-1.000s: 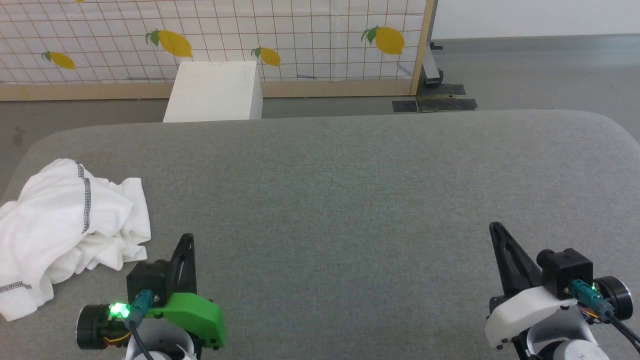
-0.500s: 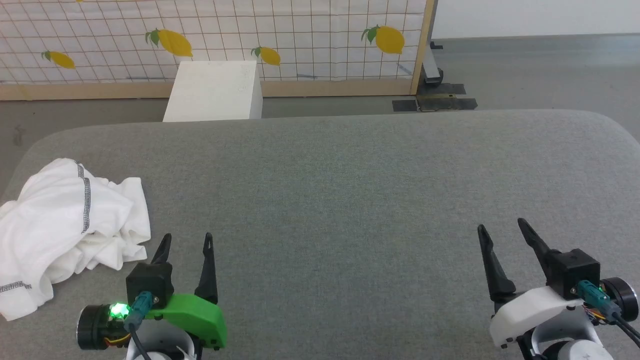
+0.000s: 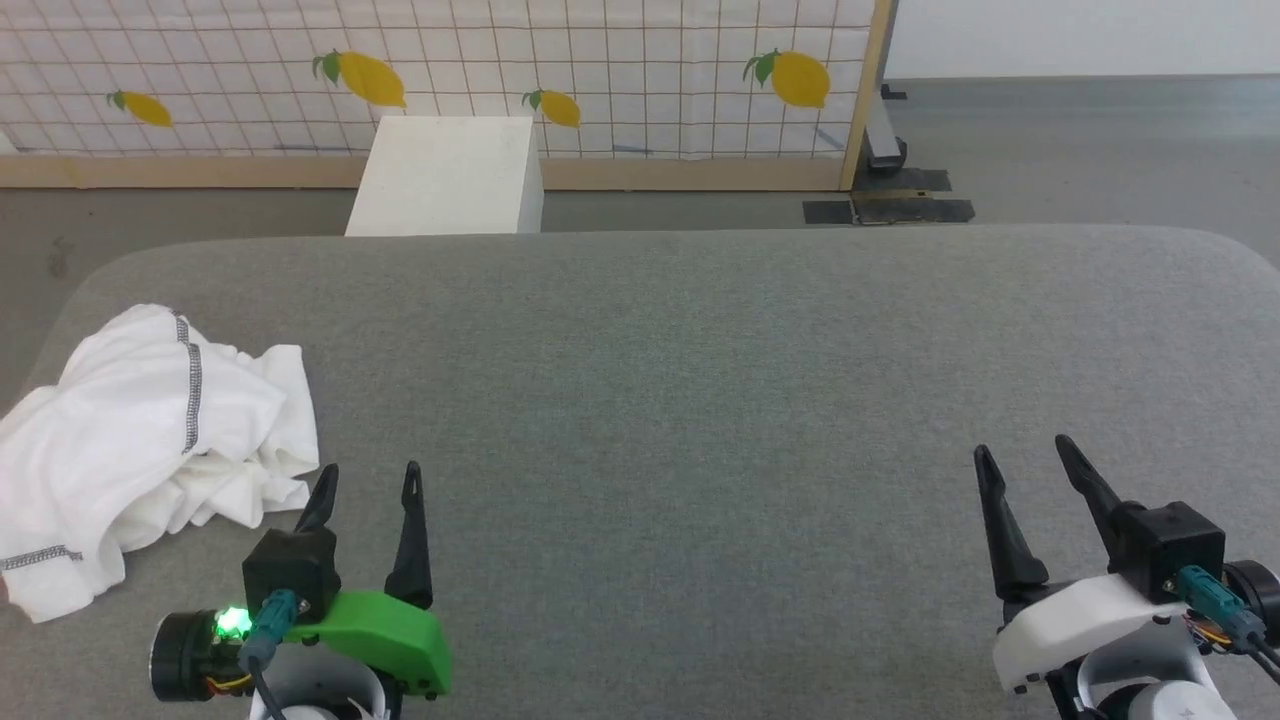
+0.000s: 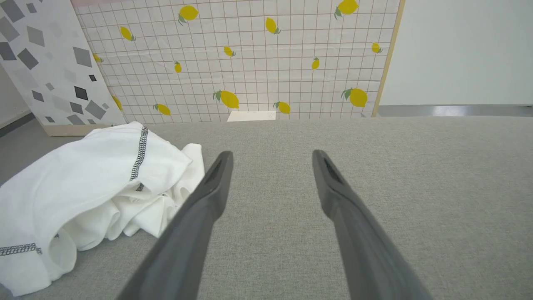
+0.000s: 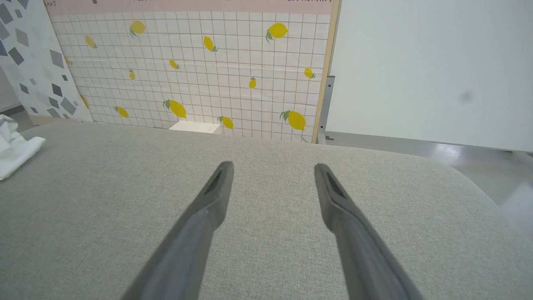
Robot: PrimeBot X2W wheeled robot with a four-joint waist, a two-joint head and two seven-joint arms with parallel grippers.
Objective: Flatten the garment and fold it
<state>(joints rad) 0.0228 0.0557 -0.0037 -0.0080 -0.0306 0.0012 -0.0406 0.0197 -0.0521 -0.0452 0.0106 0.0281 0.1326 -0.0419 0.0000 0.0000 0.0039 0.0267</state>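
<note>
Garment [image 3: 150, 440] lies crumpled on the surface [image 3: 700, 380] at ten o'clock of the left gripper [image 3: 365, 480] in the head view, well apart from the right gripper [image 3: 1025, 460]; both stand spread, empty. Left wrist view: just beside the left finger. Right wrist view: far at nine o'clock.

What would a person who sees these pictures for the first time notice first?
A crumpled white shirt with a dark stitched seam lies at the left edge of the wide grey padded table. Near the camera, the left gripper and right gripper point forward with jaws open, holding nothing. Behind the table stands a screen printed with yellow lemons.
</note>
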